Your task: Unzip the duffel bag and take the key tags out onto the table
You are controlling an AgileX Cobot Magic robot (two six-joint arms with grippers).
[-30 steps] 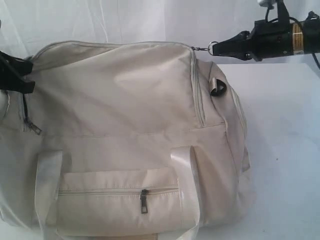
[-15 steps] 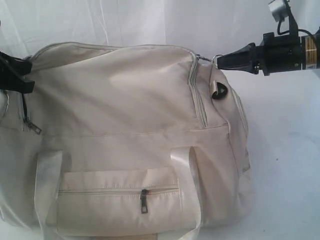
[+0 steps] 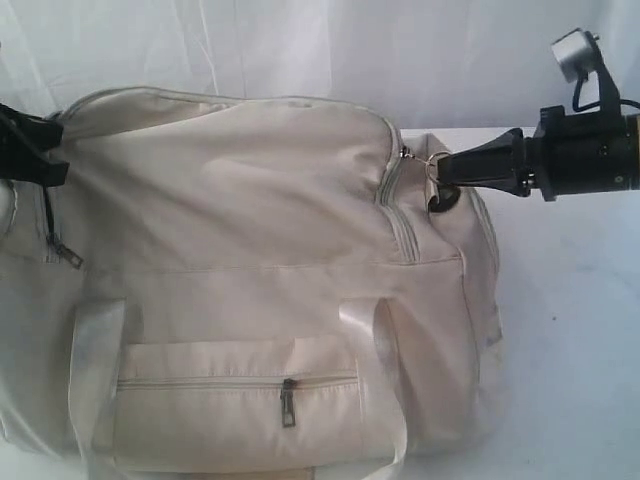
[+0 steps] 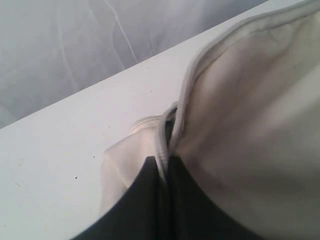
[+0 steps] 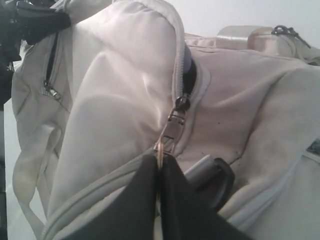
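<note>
Front of the duffel bag (image 3: 250,250): front pocket (image 3: 200,400) zipped flat, webbing handle (image 3: 95,365) lying slack over it. Neither is touched.

Bag's left end: left gripper (image 3: 40,150) pinched together on the piped edge seam. Judged an anchor grip, there so the bag does not slide or crumple when the zip is pulled.

Bag's right upper corner: right gripper (image 3: 445,170) clamped on the metal zipper pull (image 5: 169,135) of the main zip, just above the black D-ring (image 3: 445,197). The pull is drawn taut, out to the right, across the track. A short dark gap shows behind the slider, so unzipping looks under way.

Key tags: not visible, presumably inside the bag.

Behind and to the right of the bag: white table (image 3: 570,330), then the draped white backdrop (image 3: 300,45).
</note>
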